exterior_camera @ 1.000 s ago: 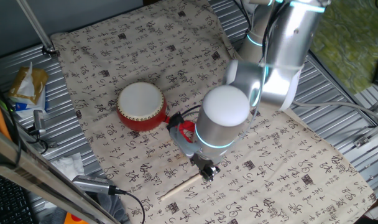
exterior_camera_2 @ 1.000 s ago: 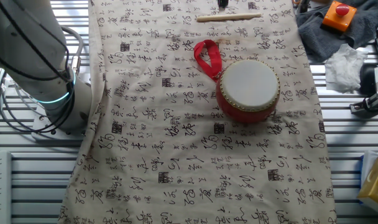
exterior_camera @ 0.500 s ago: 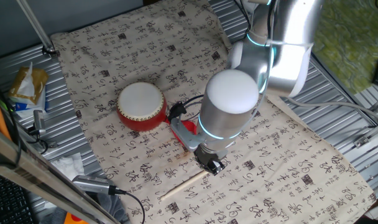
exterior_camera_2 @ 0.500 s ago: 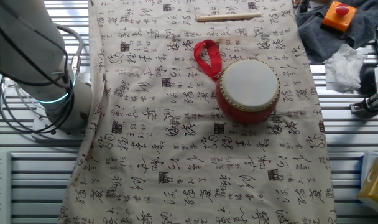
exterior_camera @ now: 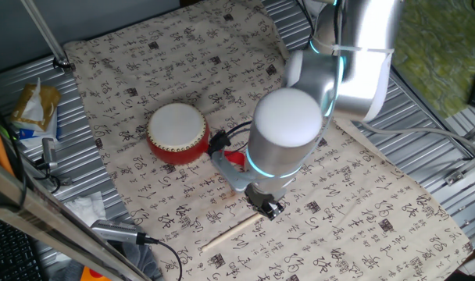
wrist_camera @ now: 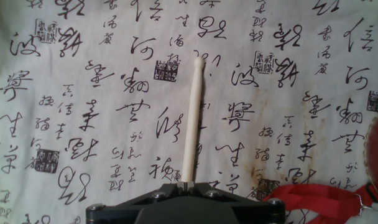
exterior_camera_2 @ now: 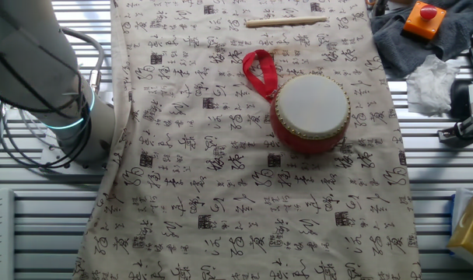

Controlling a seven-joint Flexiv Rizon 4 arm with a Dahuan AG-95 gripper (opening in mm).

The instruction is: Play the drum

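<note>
Gripper hangs over the stick, aligned to grab it (jaw state unclear); drum untouched.

Black brush-written Chinese characters and small square seal stamps cover the cloth on the desk. The script is too cursive to read. No other writing shows.

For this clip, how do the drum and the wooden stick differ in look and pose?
The drum is round and squat, red-bodied with a white top; the stick is thin, long and pale wood. The drum stands upright with its skin facing up; the stick lies flat. The drum carries a red ribbon; the stick is bare. Both rest on the printed cloth.
</note>
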